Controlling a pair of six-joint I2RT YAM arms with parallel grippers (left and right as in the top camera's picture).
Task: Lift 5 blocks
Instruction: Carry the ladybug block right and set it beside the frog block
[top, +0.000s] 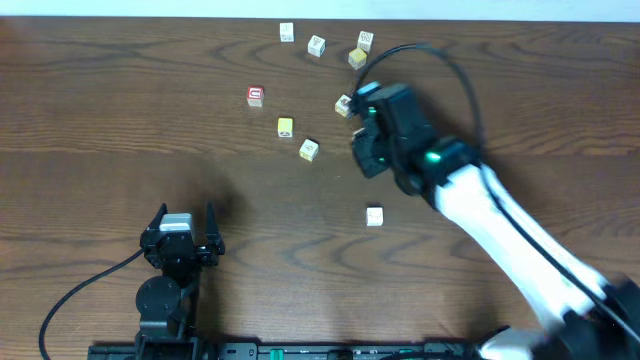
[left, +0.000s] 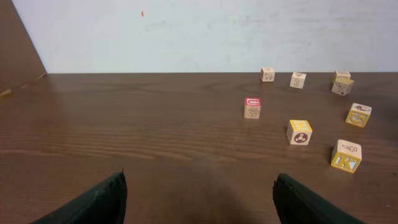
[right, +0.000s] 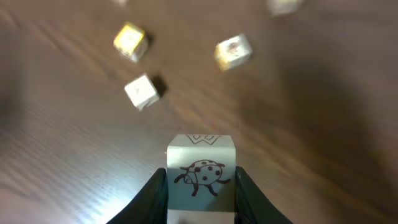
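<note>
- Right, the right jaws were clamped on a block (right: 200, 165), one dark finger (right: 154, 200) pressed to each side of it and the gap no wider than the cube itself. The face toward the camera carried a ladybird drawing, with a W on the face above.
- That block looked to be up off the tabletop (right: 323, 143). The wood past it was soft and blurred, but its underside was hidden, so take that as my reading.
- From overhead, the right arm (top: 430, 160) leaned in over the cluster and covered its own catch, so the held cube could not be picked out there.
- The left jaws stood spread wide, gripping nothing and touching nothing, with bare wood between them. The left arm (top: 170, 275) sat at the near edge, well apart from every cube.
- Progress, then: one block in the grip, and the lift under way by my judgement.
- The loose blocks lay on the tabletop: a yellow-topped one (top: 285, 126), its neighbour (top: 309, 149) just beside it, a lone one (top: 373, 215) near the right arm, and more toward the far edge.
- The red-faced cube (top: 255, 95) sat apart to the left, no part of the job.
- How many of the five already counted, the pictures did not say.
</note>
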